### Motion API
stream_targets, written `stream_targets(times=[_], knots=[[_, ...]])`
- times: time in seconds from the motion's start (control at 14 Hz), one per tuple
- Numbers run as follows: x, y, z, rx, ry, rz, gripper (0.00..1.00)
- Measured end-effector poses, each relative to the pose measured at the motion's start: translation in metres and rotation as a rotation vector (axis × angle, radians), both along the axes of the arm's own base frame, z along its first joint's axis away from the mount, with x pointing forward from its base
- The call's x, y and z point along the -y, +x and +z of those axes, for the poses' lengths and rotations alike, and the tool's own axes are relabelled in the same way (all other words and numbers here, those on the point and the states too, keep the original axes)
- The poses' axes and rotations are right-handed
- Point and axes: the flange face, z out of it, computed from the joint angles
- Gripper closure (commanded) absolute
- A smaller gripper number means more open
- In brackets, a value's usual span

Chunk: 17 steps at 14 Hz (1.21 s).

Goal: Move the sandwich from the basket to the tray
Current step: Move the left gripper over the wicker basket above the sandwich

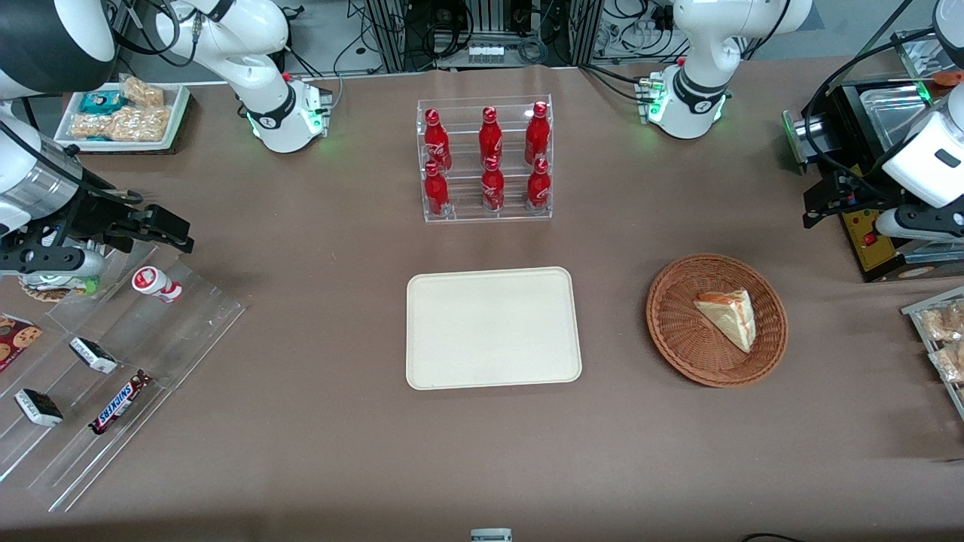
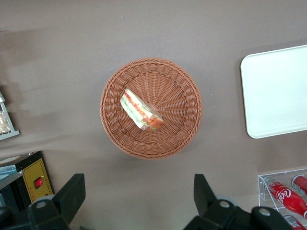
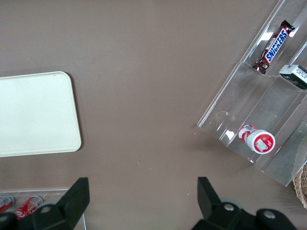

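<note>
The end effector (image 2: 139,196) hangs above the counter (image 1: 316,452) with fingers spread wide, holding nothing; the sandwich (image 2: 140,110) lies in the basket (image 2: 187,124), apart from the tray (image 1: 493,327)

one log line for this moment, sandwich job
phase: pre-grasp | gripper: open, above table beside basket | sandwich: in basket | tray: bare, nothing on it

Sandwich (image 1: 727,317) in basket (image 1: 678,331), tray (image 1: 493,328) bare
</note>
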Motion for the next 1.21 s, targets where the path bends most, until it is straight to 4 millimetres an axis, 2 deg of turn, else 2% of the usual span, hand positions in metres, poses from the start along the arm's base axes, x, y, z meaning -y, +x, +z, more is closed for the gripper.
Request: stream_targets(times=[0.93,1.07,1.21], knots=[[-0.001,0.003,-0.017,-0.058,0.005,0.047,0.00],[-0.001,0.005,-0.034,-0.083,0.007,0.049,0.00],[-0.001,0.015,-0.065,-0.096,0.009,0.053,0.00]])
